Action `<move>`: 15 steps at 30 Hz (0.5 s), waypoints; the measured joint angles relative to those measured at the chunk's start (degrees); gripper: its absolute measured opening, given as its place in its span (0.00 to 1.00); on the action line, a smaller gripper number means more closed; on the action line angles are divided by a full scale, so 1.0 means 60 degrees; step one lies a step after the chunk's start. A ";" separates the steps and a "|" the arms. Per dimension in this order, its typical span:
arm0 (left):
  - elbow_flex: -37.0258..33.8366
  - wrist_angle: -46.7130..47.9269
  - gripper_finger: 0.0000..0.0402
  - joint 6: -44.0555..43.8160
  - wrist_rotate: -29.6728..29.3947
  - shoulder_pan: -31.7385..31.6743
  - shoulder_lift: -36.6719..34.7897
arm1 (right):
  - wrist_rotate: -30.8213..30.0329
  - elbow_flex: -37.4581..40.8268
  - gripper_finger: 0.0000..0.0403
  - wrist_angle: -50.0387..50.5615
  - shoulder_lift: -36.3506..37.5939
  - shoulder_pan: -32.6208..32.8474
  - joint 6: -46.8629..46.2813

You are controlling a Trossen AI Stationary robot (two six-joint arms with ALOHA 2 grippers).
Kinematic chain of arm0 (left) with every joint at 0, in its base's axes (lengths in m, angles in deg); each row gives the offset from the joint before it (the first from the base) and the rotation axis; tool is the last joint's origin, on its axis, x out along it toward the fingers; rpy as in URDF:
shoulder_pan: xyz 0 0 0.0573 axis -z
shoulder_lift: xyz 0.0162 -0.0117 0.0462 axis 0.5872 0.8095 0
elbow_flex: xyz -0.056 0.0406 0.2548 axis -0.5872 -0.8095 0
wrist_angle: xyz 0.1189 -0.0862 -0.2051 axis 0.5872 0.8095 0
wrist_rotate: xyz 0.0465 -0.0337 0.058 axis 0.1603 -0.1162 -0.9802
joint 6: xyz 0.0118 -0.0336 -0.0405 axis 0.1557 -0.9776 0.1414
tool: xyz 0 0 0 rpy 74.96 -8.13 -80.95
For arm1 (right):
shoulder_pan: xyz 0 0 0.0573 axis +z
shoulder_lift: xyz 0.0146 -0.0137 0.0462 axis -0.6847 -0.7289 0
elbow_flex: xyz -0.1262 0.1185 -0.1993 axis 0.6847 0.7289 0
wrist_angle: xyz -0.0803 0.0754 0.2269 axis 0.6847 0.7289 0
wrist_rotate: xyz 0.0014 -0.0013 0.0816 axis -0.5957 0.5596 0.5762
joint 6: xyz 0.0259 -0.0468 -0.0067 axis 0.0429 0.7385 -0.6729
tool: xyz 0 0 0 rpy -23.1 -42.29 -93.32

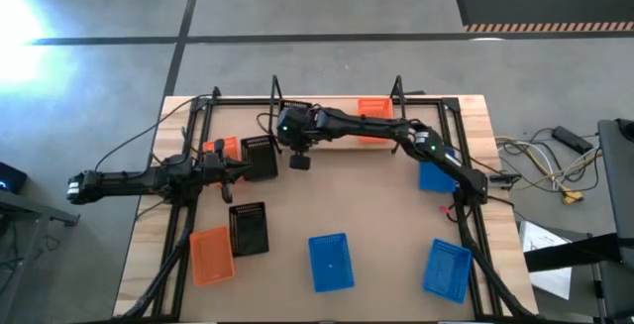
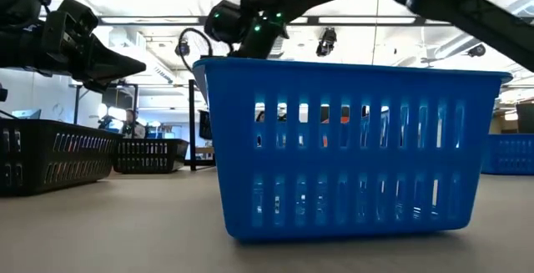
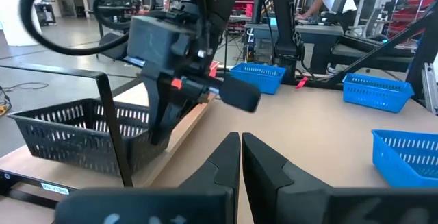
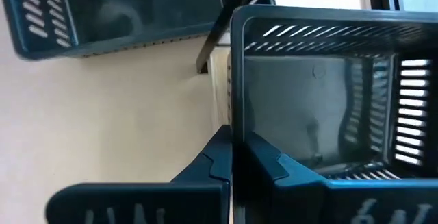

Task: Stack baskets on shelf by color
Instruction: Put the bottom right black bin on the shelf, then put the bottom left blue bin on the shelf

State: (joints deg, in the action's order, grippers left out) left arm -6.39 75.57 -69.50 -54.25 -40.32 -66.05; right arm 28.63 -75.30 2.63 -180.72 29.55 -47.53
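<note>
Brown tabletop (image 1: 376,220) — seven baskets lie loose on it. The shelf (image 1: 337,141) carries an orange basket (image 1: 374,109); right gripper (image 4: 233,157) clenches a black basket (image 4: 321,107) at the shelf's left end. Left gripper (image 3: 241,157), jaws closed and empty, waits beside another black basket (image 1: 260,156) — mid-table room is open.

Dark jointed arms (image 1: 376,126), green lights, black cables

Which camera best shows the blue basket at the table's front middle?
Low view: the blue plastic mesh basket fills it, slots clear. High view shows it small, from above. Right wrist view misses it; left wrist, cannot tell.
</note>
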 joint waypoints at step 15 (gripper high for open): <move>0.0000 0.0003 0.00 0.0001 0.0000 0.0002 0.0015 | -0.0513 -0.1037 0.35 0.0538 -0.0429 0.0010 0.0440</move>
State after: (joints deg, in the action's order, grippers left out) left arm -6.39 75.59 -69.49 -54.25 -40.32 -65.97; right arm 25.55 -81.52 5.86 -183.30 29.61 -44.89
